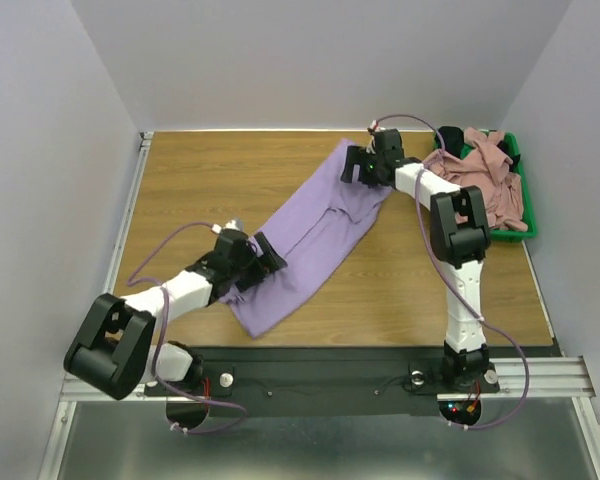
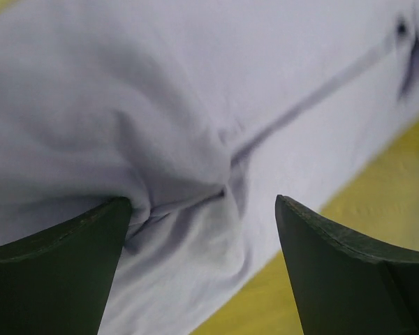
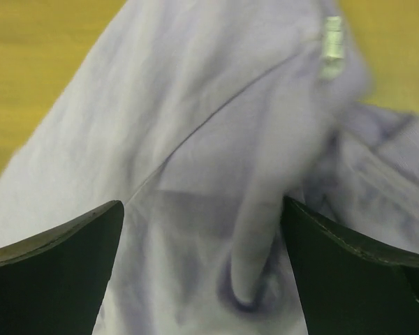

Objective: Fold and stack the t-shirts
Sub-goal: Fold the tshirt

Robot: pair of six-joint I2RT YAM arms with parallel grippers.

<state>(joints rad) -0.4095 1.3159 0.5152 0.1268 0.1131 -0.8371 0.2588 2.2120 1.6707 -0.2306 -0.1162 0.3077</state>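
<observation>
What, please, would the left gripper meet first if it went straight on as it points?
Probably the soft lavender purple cotton t-shirt, bunched ahead of the open left gripper; depth is unclear.

A wooden table [image 1: 200, 190] with a brown grained top is closed in by plain pale panels: back wall [image 1: 320, 60], left wall [image 1: 40, 150], right wall [image 1: 580, 150]. A black strip [image 1: 330, 362] runs along its near edge, above an aluminium rail [image 1: 540, 378] and a grey metal sheet [image 1: 330, 445]. The light is soft and even.
</observation>
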